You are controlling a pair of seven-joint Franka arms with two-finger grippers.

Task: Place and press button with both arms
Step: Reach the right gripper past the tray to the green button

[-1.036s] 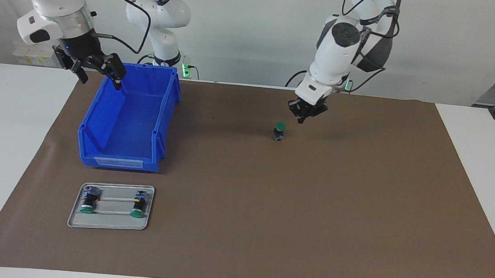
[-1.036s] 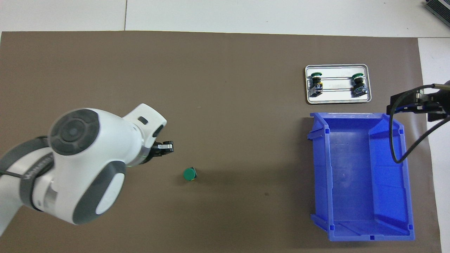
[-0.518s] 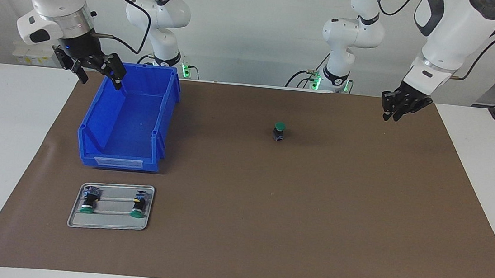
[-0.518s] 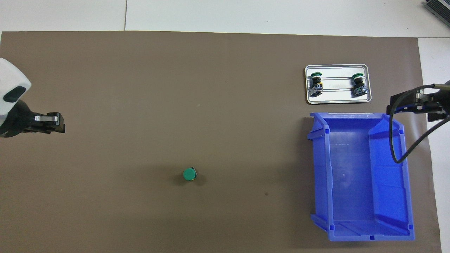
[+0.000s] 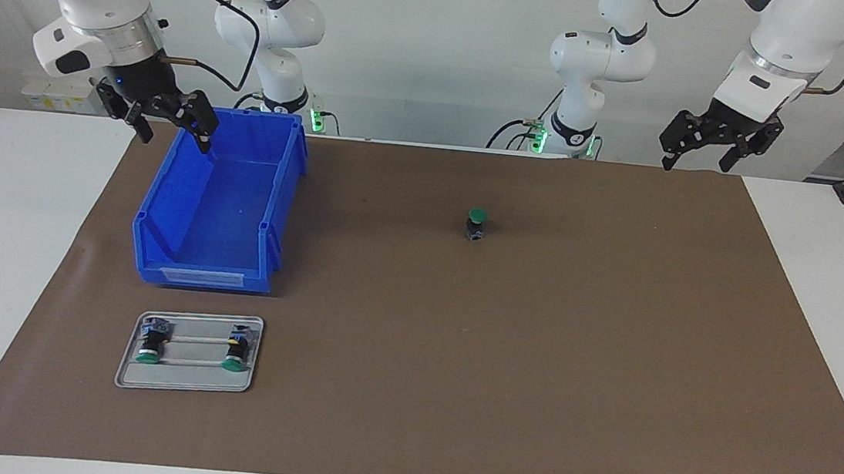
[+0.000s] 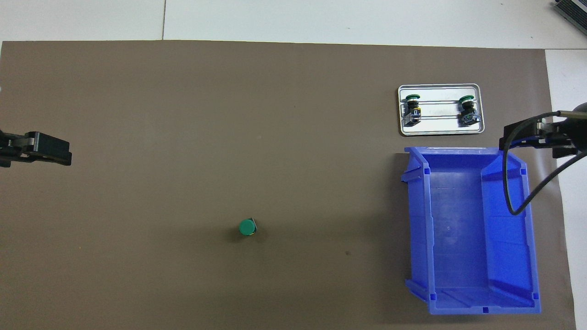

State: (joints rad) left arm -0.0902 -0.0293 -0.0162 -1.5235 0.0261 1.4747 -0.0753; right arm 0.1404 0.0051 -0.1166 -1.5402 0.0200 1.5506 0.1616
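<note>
The button (image 5: 476, 224) stands upright, alone on the mat (image 5: 536, 341); left gripper (image 5: 715, 141) and right gripper (image 5: 168, 116) hang raised, jaws apparently spread, empty.

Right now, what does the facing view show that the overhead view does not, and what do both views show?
Only the facing view shows much of both arms, each claw hanging open in the air: the left claw over the mat's edge, the right claw over the blue bin.

Only the overhead view shows the bin's whole empty floor.

Both show the green button standing alone on the mat and the tray with two more buttons.
</note>
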